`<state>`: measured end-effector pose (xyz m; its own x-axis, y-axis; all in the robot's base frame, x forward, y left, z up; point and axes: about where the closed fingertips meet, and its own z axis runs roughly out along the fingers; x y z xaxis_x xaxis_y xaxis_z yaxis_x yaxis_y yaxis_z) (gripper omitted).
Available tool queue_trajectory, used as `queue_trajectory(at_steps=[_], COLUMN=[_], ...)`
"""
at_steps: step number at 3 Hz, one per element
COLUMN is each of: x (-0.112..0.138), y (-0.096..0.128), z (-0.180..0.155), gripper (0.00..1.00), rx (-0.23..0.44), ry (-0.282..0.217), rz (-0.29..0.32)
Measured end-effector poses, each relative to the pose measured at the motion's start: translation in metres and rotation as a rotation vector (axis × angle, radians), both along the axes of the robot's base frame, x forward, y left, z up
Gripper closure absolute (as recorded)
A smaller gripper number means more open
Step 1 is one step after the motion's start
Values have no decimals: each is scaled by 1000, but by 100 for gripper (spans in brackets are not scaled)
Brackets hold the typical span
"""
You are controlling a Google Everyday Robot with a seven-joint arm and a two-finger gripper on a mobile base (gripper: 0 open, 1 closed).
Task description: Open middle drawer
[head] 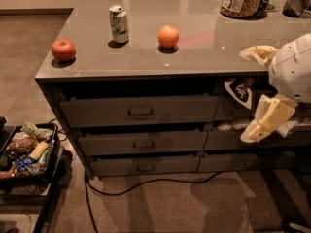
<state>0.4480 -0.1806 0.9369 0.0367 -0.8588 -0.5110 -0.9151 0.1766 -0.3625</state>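
Targeting the middle drawer (112, 143): second of three stacked grey fronts, medium height, closed as far as I can see. Its loop handle (143, 144), centred on the front, is the landmark for everything below. Directly above the handle is the top drawer (97, 111), with a taller front and bigger pull. Directly below the handle is the bottom drawer (112, 166), the slimmest front. Don't mix them up. The gripper (263, 123) hangs well to the right of the handle and a bit above it, in front of the right-hand drawers (228, 163). It holds nothing, and it's fully open. Handling, my read: a rigid panel on slides that won't flex and moves on one axis only, straight out toward the camera. Weight is unknown since the contents are hidden; expect some stick at the start, then a smooth run. The handle is the only sensible grab point. It's small, thin, hard and probably slick, with little room behind the bar, so close across the bar at its centre so the drawer doesn't rack sideways. An off-axis pull risks slipping off. The black cable (146, 183) on the floor below the handle looks clear of the drawer's travel. The soda can (119, 24), apple (63, 50) and orange (168, 36) sit on the counter top (204, 52) above the handle, and a jerky pull could shake them.
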Motion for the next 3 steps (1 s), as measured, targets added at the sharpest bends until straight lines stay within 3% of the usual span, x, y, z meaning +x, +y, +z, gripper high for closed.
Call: queue_trajectory(at_steps=[1, 3], x=[1, 29], y=[3, 11], z=[-8, -88], gripper=[0, 0], rx=[12, 88], ry=[1, 43], rz=[6, -1])
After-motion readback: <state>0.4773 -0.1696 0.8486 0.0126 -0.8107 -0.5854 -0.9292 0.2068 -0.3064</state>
